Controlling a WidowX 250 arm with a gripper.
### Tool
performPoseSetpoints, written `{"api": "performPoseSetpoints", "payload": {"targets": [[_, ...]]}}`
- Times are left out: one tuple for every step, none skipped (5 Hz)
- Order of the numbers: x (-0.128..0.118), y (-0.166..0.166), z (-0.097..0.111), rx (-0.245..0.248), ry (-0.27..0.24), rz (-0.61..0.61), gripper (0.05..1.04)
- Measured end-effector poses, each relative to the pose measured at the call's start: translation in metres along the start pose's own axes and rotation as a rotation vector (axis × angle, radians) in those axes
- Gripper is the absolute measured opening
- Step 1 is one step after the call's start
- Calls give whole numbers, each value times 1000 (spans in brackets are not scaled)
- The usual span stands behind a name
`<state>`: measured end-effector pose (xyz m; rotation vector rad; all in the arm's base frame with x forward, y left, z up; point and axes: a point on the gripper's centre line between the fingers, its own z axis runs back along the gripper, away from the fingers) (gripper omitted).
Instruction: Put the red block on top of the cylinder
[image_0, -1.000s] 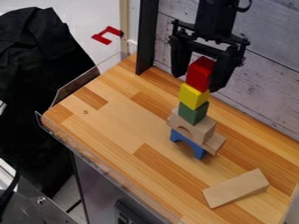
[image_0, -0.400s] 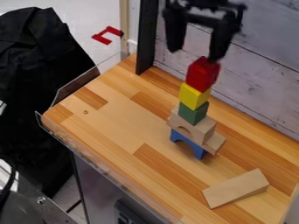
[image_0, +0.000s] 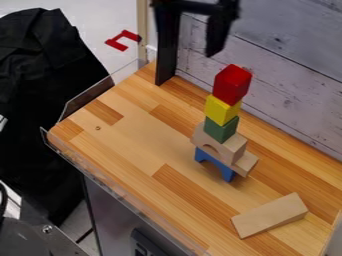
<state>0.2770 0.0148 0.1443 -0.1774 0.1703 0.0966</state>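
Observation:
My gripper (image_0: 190, 49) is at the top edge, up and to the left of the block tower, its fingers wide apart with nothing between them. At the top of the tower the red block (image_0: 232, 85) rests on a yellow block (image_0: 221, 109). Under that is a green block (image_0: 220, 129), then a wooden arch piece (image_0: 224, 146) on a flat wooden piece (image_0: 245, 164), with a blue arch (image_0: 215, 164) at the bottom. No piece in the stack looks clearly like a cylinder.
A wooden wedge (image_0: 270, 215) lies on the wooden table (image_0: 127, 150) at the lower right. Behind stand a black post (image_0: 166, 67) and a grey plank wall (image_0: 287, 85). A clear rim (image_0: 120, 192) borders the table's front left.
The gripper has let go of the red block, risen above it and moved left toward the black post. The red block stays on the yellow one, turned slightly.

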Motion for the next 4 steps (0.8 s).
{"api": "performPoseSetpoints", "payload": {"targets": [[-9,20,-11,-11,22,54,1000],[-29,34,-26,1,45,83,1000],[-37,40,-46,32,13,80,1000],[-38,40,-54,84,-48,83,1000]]}}
